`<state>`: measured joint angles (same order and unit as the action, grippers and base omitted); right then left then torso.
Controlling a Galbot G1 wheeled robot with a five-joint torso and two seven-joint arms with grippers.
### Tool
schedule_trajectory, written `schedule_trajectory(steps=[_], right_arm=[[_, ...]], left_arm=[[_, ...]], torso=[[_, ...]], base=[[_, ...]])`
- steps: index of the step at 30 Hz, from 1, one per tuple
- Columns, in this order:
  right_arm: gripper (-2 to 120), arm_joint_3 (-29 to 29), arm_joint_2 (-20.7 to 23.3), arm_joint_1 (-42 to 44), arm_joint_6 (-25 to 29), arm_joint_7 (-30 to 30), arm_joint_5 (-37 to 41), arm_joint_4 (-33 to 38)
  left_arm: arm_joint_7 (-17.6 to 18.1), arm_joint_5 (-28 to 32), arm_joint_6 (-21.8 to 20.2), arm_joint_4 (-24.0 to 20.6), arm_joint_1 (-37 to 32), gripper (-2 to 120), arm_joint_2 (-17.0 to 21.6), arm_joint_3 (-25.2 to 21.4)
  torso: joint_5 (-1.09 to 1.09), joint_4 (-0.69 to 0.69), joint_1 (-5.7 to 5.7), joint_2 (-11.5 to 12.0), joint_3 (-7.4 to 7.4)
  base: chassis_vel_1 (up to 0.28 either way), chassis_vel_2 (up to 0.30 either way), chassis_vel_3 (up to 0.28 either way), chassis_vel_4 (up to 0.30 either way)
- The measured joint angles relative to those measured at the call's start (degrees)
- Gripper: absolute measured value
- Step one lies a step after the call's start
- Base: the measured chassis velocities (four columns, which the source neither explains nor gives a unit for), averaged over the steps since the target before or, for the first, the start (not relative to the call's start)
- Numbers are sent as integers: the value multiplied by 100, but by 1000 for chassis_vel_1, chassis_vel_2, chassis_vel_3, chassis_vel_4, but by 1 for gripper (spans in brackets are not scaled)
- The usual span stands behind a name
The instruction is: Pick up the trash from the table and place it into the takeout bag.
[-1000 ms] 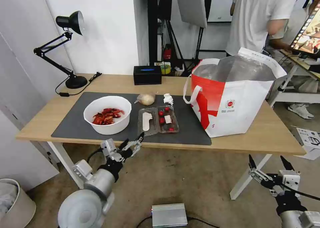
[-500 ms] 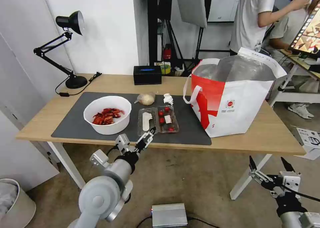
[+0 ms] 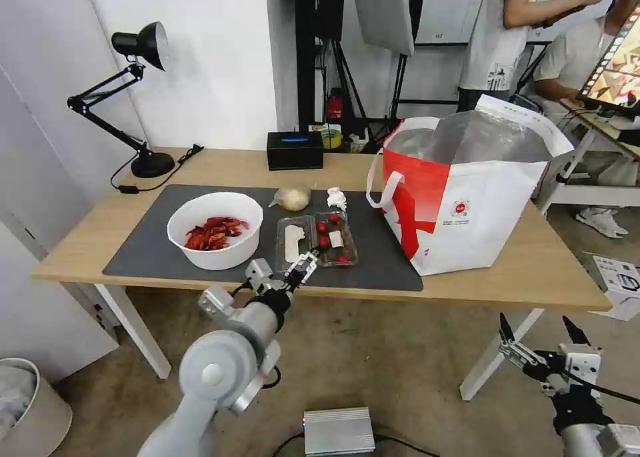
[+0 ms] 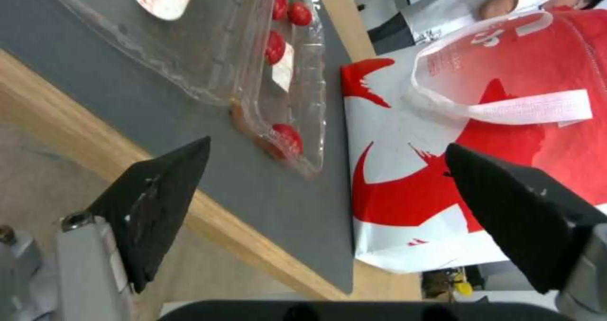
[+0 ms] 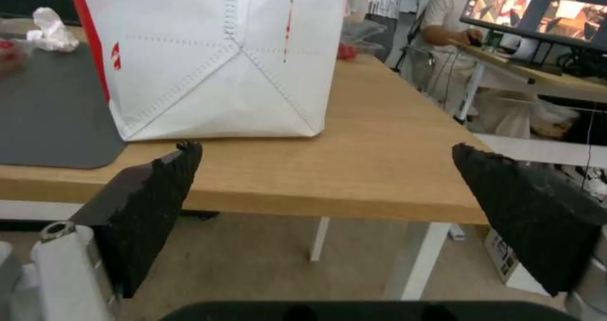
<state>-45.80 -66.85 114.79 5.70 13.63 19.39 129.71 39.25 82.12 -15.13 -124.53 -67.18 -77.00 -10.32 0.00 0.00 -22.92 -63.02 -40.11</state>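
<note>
Currently, in the head view, you are reaching the left gripper (image 3: 301, 268), fingers spread, toward the clamshell tray (image 3: 317, 241) on the surface (image 3: 533, 270); bowl (image 3: 215, 230), tissue (image 3: 337, 197) and bag lump (image 3: 293, 198) are sitting unbagged beside the takeout bag (image 3: 467, 197). Left wrist: tray edge is lying between empty fingers (image 4: 158, 202). Right wrist: right gripper (image 5: 322, 216) is idling open in front of the surface edge.

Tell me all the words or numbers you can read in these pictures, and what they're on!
None can be read.
Takeout bag: small round red logo with tiny print under it, too small to read.
Bag's white strap handle: faint red print, too blurred to read.
Monitor: pictures, no clear words.
</note>
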Motion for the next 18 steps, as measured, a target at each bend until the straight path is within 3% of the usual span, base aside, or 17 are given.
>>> schedule_trajectory(steps=[18], right_arm=[[100, -20, -43, -34, -1, 16, 11, -110]], left_arm=[[35, -185, 120, 638, 319, 100, -286, 106]], torso=[[0, 0, 0, 0, 0]], base=[[0, 0, 0, 0]])
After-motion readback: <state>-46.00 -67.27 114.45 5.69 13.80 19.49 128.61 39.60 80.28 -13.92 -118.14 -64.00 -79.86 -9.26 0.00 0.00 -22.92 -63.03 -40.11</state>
